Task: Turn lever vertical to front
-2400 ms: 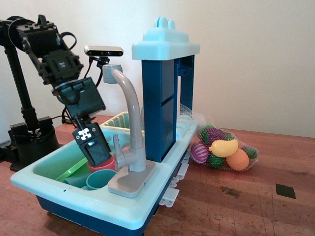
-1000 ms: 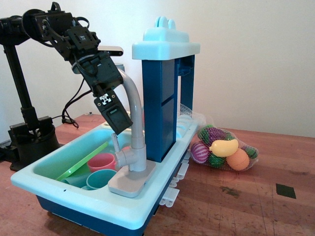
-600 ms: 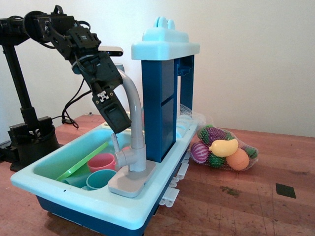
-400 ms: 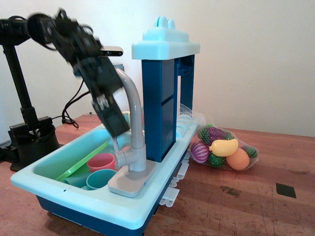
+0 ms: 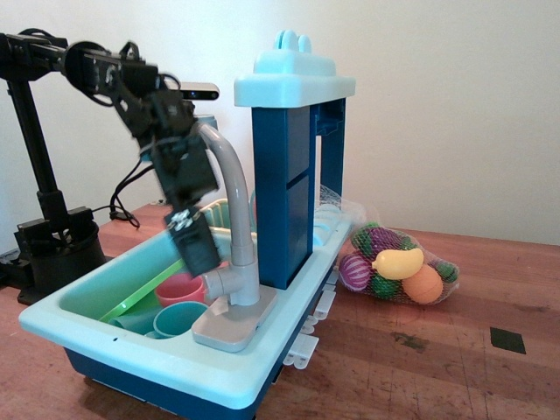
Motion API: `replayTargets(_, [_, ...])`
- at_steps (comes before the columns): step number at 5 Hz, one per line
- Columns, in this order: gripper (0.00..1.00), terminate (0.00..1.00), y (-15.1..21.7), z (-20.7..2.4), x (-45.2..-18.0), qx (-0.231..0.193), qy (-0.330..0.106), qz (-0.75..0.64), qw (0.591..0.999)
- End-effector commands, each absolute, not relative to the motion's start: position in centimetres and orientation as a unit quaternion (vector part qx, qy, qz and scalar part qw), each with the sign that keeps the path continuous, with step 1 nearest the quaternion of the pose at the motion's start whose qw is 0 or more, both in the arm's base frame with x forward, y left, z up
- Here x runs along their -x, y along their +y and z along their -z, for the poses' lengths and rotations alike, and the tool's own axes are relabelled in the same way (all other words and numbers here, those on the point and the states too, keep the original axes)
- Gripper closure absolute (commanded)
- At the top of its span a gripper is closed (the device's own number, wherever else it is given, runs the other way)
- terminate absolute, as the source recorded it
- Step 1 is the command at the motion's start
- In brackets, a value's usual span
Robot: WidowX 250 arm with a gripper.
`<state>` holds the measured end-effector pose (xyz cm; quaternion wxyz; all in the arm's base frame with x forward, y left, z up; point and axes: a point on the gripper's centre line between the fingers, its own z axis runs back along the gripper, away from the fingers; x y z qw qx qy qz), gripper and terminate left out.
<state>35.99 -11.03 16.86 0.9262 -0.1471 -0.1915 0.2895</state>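
The lever (image 5: 207, 259) is being hidden almost wholly by the end effector (image 5: 199, 249), beside the faucet (image 5: 229, 227); whether the fingers are apart cannot be told. Cups (image 5: 179, 302) and a green strip (image 5: 140, 293) are being held in the sink (image 5: 96, 337). A net bag (image 5: 398, 267) of toy fruit is lying on the bench (image 5: 437, 367).

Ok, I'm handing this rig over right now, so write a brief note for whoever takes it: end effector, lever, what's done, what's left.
End effector: low over the sink, right beside the faucet base; open or shut can't be told.
Lever: not visible, hidden behind the end effector, so its angle is unknown.
Done: approach to the lever's spot.
Left: confirm contact, turn the lever to the front, retract.
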Motion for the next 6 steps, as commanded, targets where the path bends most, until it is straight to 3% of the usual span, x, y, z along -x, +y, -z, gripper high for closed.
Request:
replayTargets(1, [0.0, 0.0, -10.9, -15.4, -33.1, 0.165, -0.191, -0.295, 0.922])
replayTargets(3, [0.0, 0.0, -10.7, -16.5, -28.3, 0.155, -0.191, -0.317, 0.916])
replayTargets(5, [0.0, 0.0, -11.3, -19.8, -26.7, 0.114, -0.195, -0.34, 0.913])
replayTargets(6, [0.0, 0.0, -11.3, -19.8, -26.7, 0.114, -0.195, -0.34, 0.913])
